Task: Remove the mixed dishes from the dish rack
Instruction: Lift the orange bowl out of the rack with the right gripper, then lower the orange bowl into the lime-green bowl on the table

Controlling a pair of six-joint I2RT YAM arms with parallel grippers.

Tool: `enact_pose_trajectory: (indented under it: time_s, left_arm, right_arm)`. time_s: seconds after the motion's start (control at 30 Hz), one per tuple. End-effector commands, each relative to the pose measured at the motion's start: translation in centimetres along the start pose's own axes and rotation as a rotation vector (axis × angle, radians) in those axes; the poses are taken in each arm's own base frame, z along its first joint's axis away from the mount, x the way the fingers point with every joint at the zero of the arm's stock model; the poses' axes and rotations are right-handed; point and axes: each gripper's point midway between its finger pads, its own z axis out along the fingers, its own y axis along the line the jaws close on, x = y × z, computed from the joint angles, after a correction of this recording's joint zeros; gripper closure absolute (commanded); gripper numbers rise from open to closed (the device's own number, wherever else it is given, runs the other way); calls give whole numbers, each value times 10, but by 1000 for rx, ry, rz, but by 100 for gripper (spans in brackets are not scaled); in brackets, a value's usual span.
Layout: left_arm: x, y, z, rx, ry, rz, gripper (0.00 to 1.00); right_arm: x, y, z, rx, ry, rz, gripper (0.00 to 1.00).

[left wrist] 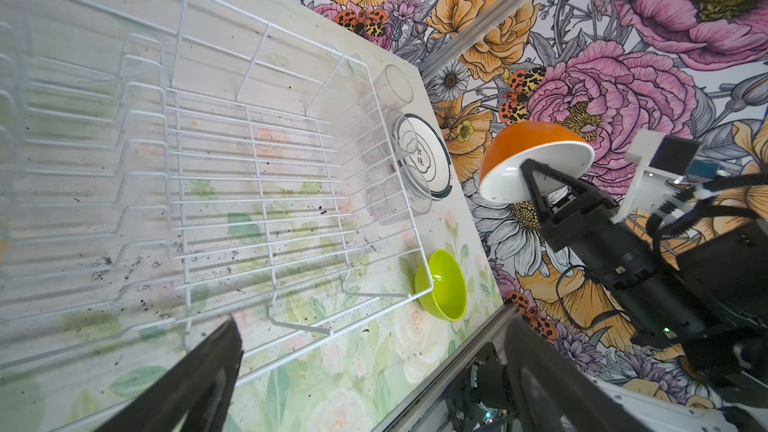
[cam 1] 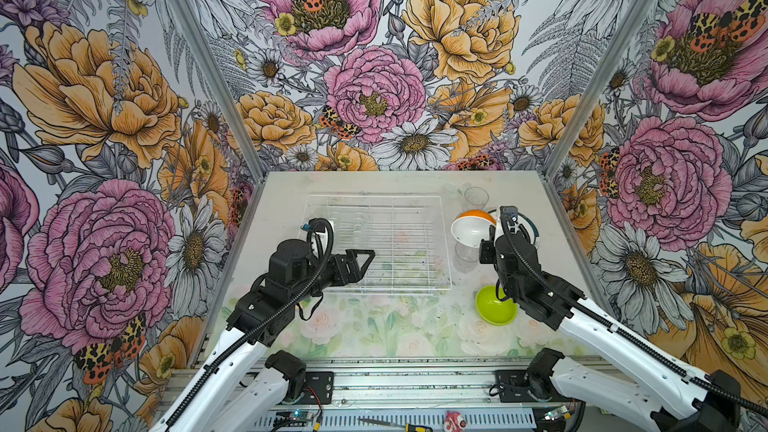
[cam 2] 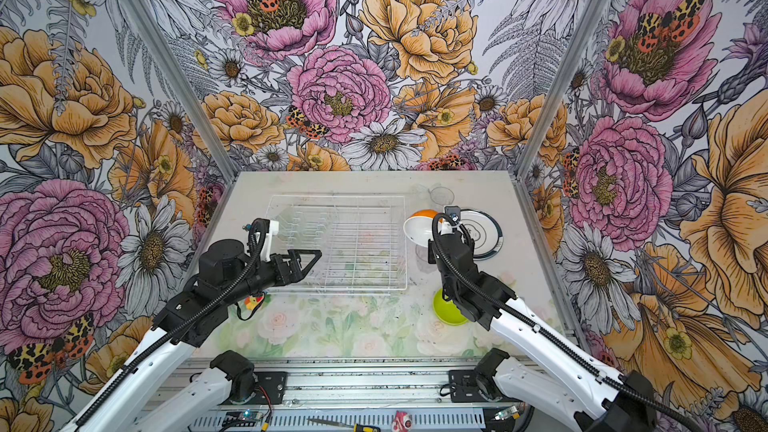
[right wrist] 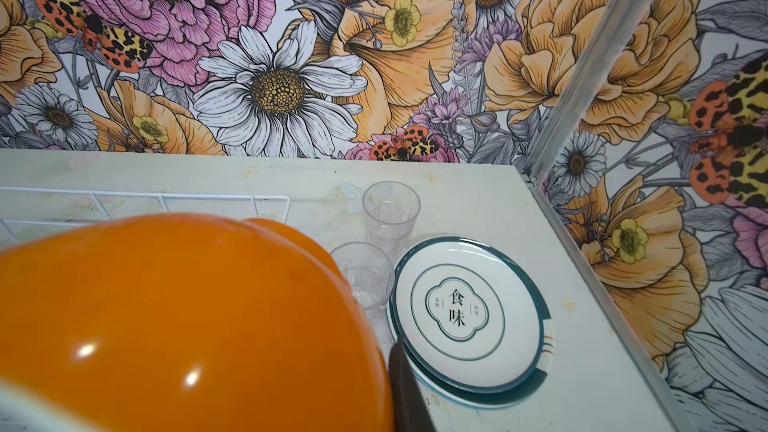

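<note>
The white wire dish rack [cam 1: 390, 288] [left wrist: 268, 24] stands mid-table with nothing in it. My left gripper [cam 1: 365, 259] [cam 2: 313, 257] [left wrist: 374, 326] hovers open over its near left corner, holding nothing. My right gripper [cam 1: 492, 232] [cam 2: 442, 230] [left wrist: 530, 168] is shut on the rim of the orange bowl [cam 1: 471, 228] [cam 2: 422, 228] [right wrist: 187, 317]. The bowl hangs tilted above the table, right of the rack. One dark finger [right wrist: 405, 388] shows beside the bowl. Stacked plates [cam 2: 484, 234] [right wrist: 465, 313] lie flat behind it.
Clear cups [cam 1: 476, 197] [right wrist: 390, 209] [right wrist: 365, 272] stand between the rack and the plates, one [cam 1: 466, 251] below the held bowl. A lime-green bowl [cam 1: 494, 305] [left wrist: 442, 284] stands upright at the front right, under my right arm. The aluminium frame post [right wrist: 582, 76] bounds the right edge.
</note>
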Motion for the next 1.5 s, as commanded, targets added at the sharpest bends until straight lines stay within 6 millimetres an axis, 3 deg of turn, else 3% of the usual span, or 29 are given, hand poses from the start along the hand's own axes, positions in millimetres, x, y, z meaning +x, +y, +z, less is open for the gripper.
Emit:
enact_pose_trajectory:
  time_s: [0.0, 0.37, 0.63, 0.97, 1.1, 1.27, 1.47]
  left_arm:
    - [-6, -9, -1, -29, -25, 28, 2]
    - [15, -29, 12, -38, 22, 79, 1]
    - [11, -35, 12, -35, 12, 90, 1]
    - [11, -31, 22, -65, 26, 118, 1]
    - [11, -31, 25, -72, 33, 134, 1]
    - [13, -29, 26, -79, 37, 144, 1]
    - [12, -22, 28, -98, 22, 159, 1]
  right_arm:
    - [13, -3, -3, -26, 46, 71, 100]
    - [72, -8, 12, -73, 300, 121, 100]
    - [102, -23, 9, -49, 390, 164, 100]
    - [125, -55, -17, 5, 368, 278, 100]
    - [136, -53, -19, -10, 414, 286, 100]
    - [135, -54, -28, -22, 447, 293, 100]
    - [136, -42, -30, -82, 541, 321, 100]
